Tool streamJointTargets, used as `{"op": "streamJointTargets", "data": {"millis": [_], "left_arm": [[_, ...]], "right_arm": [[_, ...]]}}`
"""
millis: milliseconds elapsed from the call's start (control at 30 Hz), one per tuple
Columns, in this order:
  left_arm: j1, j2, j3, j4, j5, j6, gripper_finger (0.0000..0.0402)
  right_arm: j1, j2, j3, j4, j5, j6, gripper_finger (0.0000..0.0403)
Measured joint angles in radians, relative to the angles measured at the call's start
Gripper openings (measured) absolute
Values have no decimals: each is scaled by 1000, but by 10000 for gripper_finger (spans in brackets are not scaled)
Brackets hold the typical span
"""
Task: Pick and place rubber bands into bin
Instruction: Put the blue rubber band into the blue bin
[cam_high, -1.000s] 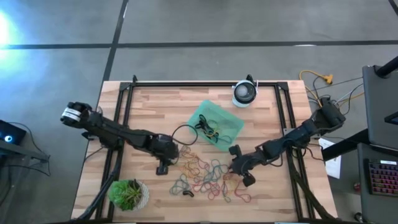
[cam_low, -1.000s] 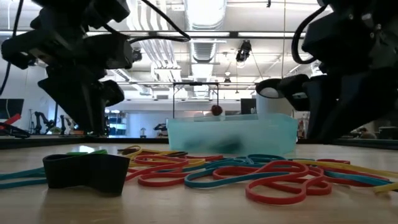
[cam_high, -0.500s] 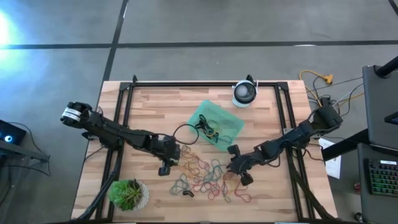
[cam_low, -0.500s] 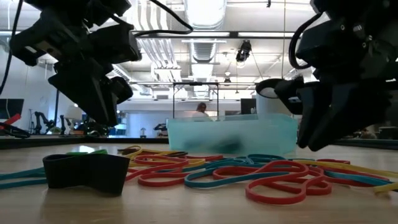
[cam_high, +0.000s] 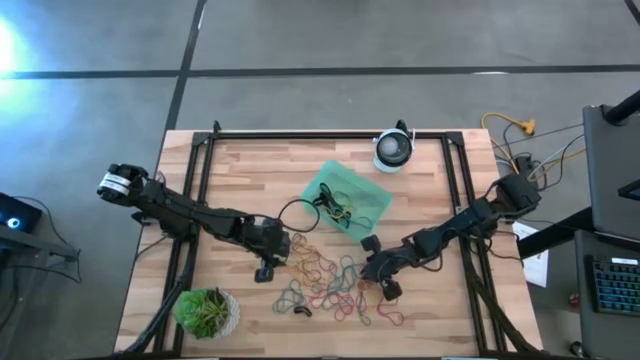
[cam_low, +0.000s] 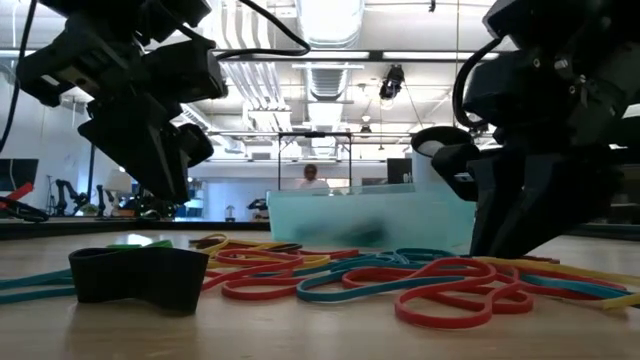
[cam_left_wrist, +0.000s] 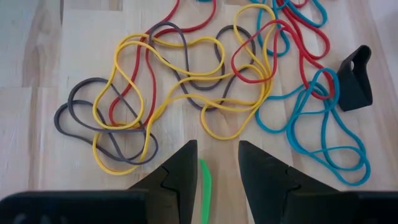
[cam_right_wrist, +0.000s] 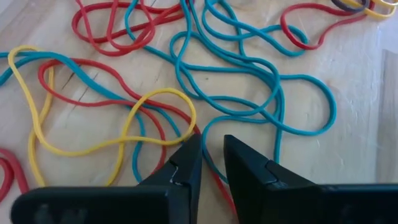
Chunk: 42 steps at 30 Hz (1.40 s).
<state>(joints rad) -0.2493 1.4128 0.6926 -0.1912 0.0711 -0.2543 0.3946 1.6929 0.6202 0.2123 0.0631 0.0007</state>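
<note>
The rubber bands (cam_high: 328, 283) lie in a loose heap of red, yellow, blue and grey loops on the wooden table, near its front edge. A wide black band (cam_low: 135, 275) stands on its edge at the heap's near side. The mint-green bin (cam_high: 350, 196) sits behind the heap with a few bands inside. My left gripper (cam_high: 265, 263) is open at the heap's left edge, with a green strand (cam_left_wrist: 205, 185) on the table below its fingers. My right gripper (cam_high: 374, 270) is low at the heap's right edge, narrowly open, and straddles a blue strand (cam_right_wrist: 209, 163) and a red one.
A round white-and-black device (cam_high: 394, 150) stands at the far edge. A potted plant (cam_high: 207, 312) is at the near left corner. My left arm's black cable arcs in the air left of the bin. Black frame rails (cam_high: 203, 170) run along both sides. A person (cam_low: 312, 177) shows far behind.
My right gripper has moved toward the table's left into the heap's edge and come down close to the tabletop. My left gripper tipped a little toward the heap, then held still. The bands have not shifted.
</note>
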Motion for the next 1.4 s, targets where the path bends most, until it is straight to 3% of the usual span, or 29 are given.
{"op": "streamJointTargets", "data": {"millis": [200, 667, 1400], "left_arm": [[0, 0, -2, 0, 0, 0, 101], [0, 1, -7, 12, 0, 0, 101], [0, 1, -10, 57, -5, 8, 101]], "right_arm": [[0, -15, -2, -20, -7, -35, 12], [0, -94, 29, -82, -5, -62, 9], [4, -436, 94, -187, 208, -370, 8]]}}
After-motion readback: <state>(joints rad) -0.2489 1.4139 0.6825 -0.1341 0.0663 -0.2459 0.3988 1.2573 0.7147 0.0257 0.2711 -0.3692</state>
